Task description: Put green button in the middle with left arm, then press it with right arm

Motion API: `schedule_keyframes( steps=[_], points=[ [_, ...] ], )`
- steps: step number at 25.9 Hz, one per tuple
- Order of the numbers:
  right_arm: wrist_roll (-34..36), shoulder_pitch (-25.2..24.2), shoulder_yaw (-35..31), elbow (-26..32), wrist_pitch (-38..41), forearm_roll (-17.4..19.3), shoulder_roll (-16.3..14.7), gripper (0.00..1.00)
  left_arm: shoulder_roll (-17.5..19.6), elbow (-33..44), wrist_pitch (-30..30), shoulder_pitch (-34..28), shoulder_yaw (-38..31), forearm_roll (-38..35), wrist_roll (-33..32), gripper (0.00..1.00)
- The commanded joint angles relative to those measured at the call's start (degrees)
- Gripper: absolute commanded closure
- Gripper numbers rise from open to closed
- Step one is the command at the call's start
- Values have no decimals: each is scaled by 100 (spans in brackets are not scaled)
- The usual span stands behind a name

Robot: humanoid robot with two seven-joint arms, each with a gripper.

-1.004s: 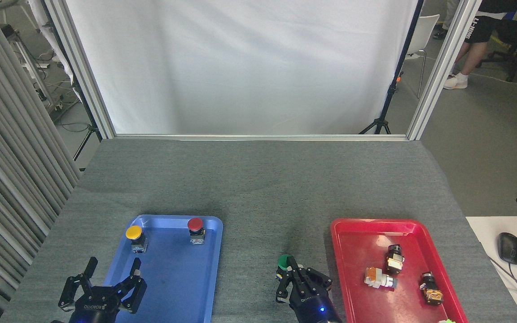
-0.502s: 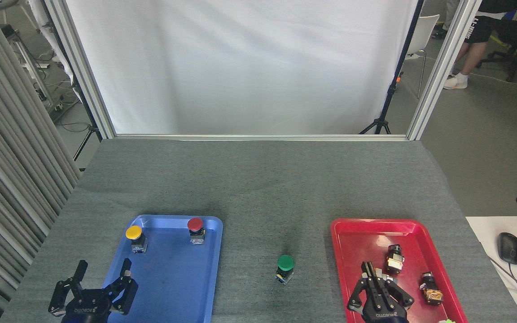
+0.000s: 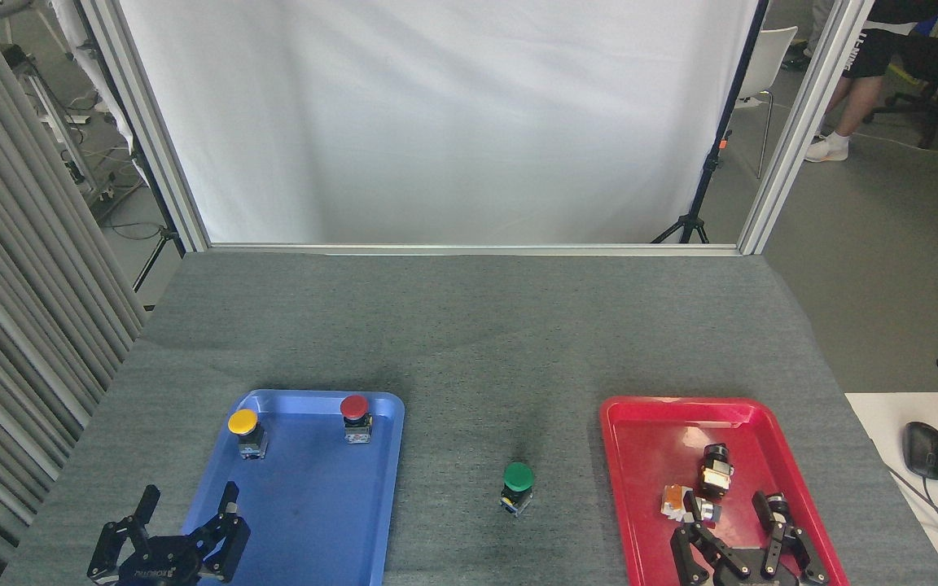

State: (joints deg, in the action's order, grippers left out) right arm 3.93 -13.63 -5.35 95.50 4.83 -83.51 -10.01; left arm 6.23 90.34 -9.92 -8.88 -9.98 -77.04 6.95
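Right gripper (image 3: 742, 521) sits at the bottom edge over the red tray (image 3: 648, 415), fingers spread wide apart, holding nothing; half a second ago its fingers were pressed together and it sat a little further left over the same tray, and a second ago it was right at the green button with fingers closed beside the cap. Left gripper (image 3: 186, 509) is at bottom left, partly over the near left corner of the blue tray (image 3: 392, 456), fingers spread, empty; it has dropped slightly lower in view since a second ago, otherwise the same pose. Green button (image 3: 518, 486) stands alone on the middle (image 3: 485, 358), the bare grey cloth between the two trays, closer to the red tray than the blue, well apart from both grippers; same spot as half a second ago. It is upright, with a round dark-green mushroom cap on top and a small blocky base below showing black with bits of silver and blue; a faint shadow runs away from it on the cloth. Yellow button (image 3: 243, 432) and red button (image 3: 354, 417) stand upright at the far end of the blue tray, unmoved. Three small switch parts (image 3: 713, 470) lie in the red tray, near the right gripper's fingers.
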Motion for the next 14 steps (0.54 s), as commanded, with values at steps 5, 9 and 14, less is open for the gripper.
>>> schedule_keyframes(
  steps=[5,9,14],
  points=[
    [-6,-122,-1,144,9,2,-28,0,10,1,16,-53,-48,5,-124,0],
    [-6,-149,-1,171,0,2,-36,0,-8,1,7,-44,-66,5,-141,0],
    [2,-149,-10,179,9,2,-36,0,27,-26,42,44,-74,-4,-141,0]
  ],
)
